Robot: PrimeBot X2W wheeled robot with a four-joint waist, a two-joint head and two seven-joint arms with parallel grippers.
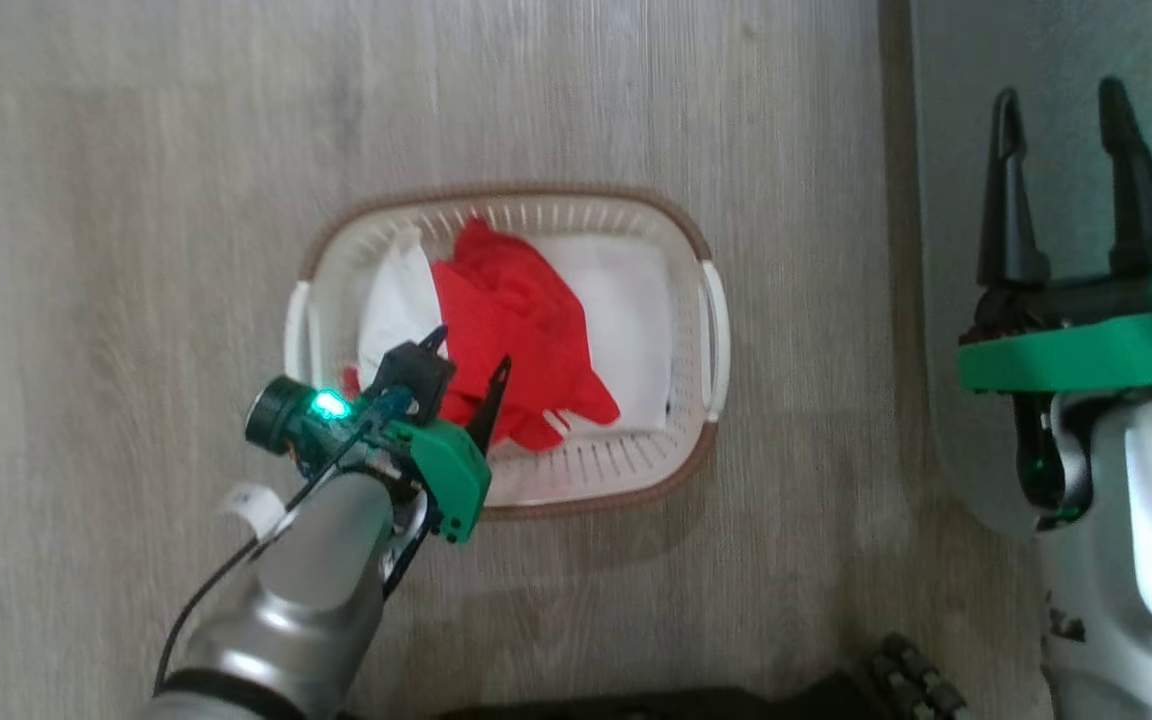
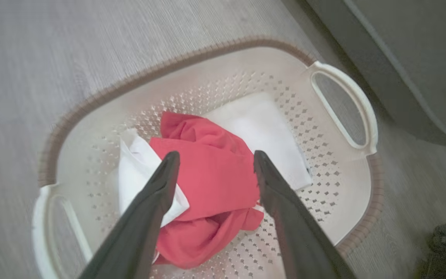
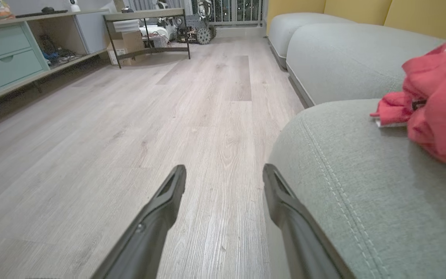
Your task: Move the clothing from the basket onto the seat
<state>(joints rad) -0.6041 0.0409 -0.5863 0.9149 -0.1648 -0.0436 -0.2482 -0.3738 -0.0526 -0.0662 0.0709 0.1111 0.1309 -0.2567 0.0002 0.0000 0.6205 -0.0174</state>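
Reaching: left end effector (image 2: 216,155), wide and empty, hovers above red garment (image 2: 207,170) in basket (image 2: 339,89); next needs lowering and pinching. Right end effector (image 1: 1061,95) wide, by seat (image 3: 343,174) edge; second garment (image 3: 436,97) lies there.

Pale wood floor (image 3: 149,116), teal drawer unit (image 3: 4,58) far L, black-frame table (image 3: 145,15), yellow backrests (image 3: 420,13) top R

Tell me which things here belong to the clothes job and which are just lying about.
For the job: the basket; the red clothing in it; the seat; a red garment lying on it; the left gripper, open over the basket.
Lying about: drawer cabinet; metal-framed table; cardboard box under it.
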